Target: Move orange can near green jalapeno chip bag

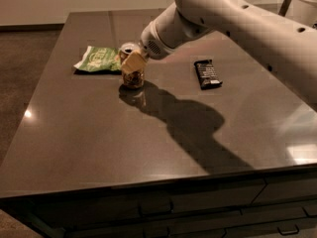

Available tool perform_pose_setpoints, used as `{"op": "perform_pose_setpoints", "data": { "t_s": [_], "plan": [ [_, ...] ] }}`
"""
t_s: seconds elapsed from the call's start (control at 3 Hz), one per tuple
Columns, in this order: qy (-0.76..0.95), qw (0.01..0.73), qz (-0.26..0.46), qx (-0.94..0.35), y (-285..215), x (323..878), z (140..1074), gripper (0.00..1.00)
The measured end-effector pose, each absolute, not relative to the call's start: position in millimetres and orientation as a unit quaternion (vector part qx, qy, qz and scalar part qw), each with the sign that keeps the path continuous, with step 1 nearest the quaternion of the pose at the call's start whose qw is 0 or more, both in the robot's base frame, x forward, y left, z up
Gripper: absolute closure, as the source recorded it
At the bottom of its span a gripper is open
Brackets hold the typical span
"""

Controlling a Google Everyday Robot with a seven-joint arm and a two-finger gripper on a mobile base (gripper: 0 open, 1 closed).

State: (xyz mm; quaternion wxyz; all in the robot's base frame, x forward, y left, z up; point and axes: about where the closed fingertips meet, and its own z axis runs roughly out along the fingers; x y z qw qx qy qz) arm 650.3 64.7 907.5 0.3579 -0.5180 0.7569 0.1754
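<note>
Upper left of the frame, the orange can (pixel 132 79) stands upright on the dark table (pixel 99 143), just beside the right edge of the green jalapeno chip bag (pixel 97 59): near it, though I can't say they touch! The gripper (pixel 132 61) sits at the can's upper half, reaching in from the right on the big white arm (pixel 223 14), an approach that leaves the bag undisturbed. Clamped or let go? Cannot tell from this angle. The black candy bar (pixel 207 74) lies well apart, right of centre. By my reading the can is where it belongs, and a clean withdrawal is what's left
</note>
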Motion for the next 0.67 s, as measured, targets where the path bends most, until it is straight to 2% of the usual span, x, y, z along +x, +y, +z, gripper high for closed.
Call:
{"op": "perform_pose_setpoints", "data": {
  "t_s": [0.33, 0.67],
  "plan": [
    [0.756, 0.357, 0.176, -0.519, 66.4, 649.8, 906.6, 0.12],
    [0.756, 0.356, 0.176, -0.521, 67.9, 649.3, 906.0, 0.00]
  ]
}}
